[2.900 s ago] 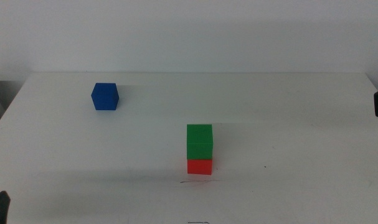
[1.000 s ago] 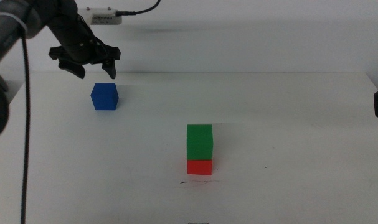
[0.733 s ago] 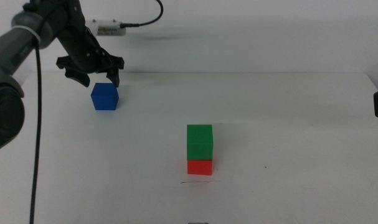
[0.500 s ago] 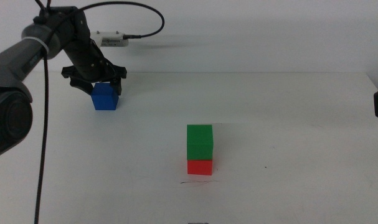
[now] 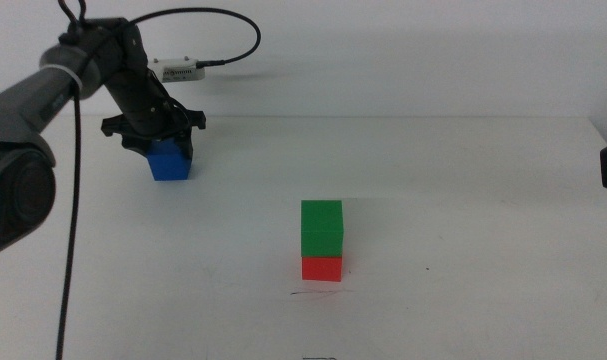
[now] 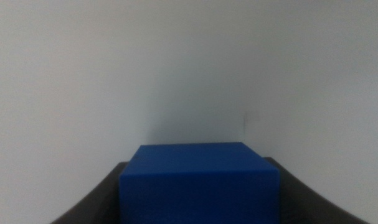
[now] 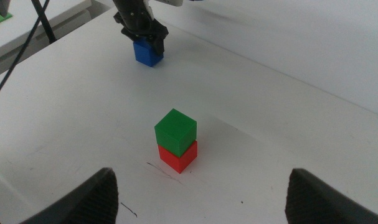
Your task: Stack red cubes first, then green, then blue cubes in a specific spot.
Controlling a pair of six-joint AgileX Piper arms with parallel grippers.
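In the upper left of the middle view, the blue cube (image 5: 170,160) is straddled by the left gripper (image 5: 155,138), jaws closed on it. The right gripper (image 7: 201,199) is held released, apart from the green cube (image 5: 321,227) stacked on the red cube (image 5: 321,268).

The blue cube (image 6: 200,180), green cube (image 5: 321,227) and red cube (image 5: 321,268) have matt, smooth, unmarked faces. The white tabletop (image 5: 463,200) looks smooth with a faint sheen. The left gripper (image 5: 155,138) is dull black.

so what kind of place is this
Probably a robot lab test bench: a bare white table against a blank wall, coloured cubes like the blue cube, and the left pincer reaching over it.
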